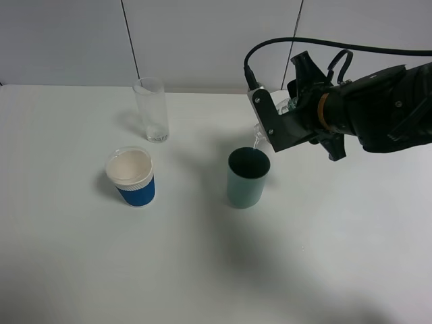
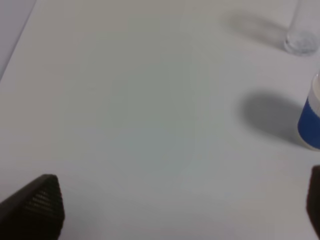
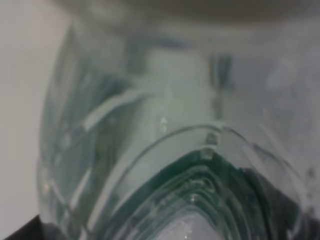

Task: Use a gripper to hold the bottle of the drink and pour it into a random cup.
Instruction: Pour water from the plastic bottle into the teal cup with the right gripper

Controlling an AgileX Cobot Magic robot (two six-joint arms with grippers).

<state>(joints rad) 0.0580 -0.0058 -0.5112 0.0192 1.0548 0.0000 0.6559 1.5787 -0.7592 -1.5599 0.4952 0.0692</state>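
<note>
My right gripper [image 1: 294, 112] is shut on the clear bottle [image 1: 286, 106] and holds it tipped on its side. The bottle's narrow neck [image 1: 258, 138] points down over the far rim of the teal-green cup [image 1: 247, 179], which stands upright on the table. The gripper hides most of the bottle, and I see no label. In the right wrist view the clear bottle [image 3: 170, 150] fills the picture, very close and blurred. My left gripper [image 2: 175, 210] is open and empty above bare table, far from the cup, and shows only in the left wrist view.
A blue-sleeved white paper cup [image 1: 131, 177] stands left of the teal cup and shows in the left wrist view [image 2: 311, 120]. A tall clear glass [image 1: 152, 108] stands behind it, with its base in the left wrist view [image 2: 301, 42]. The white table [image 1: 202, 270] meets a wall at the back.
</note>
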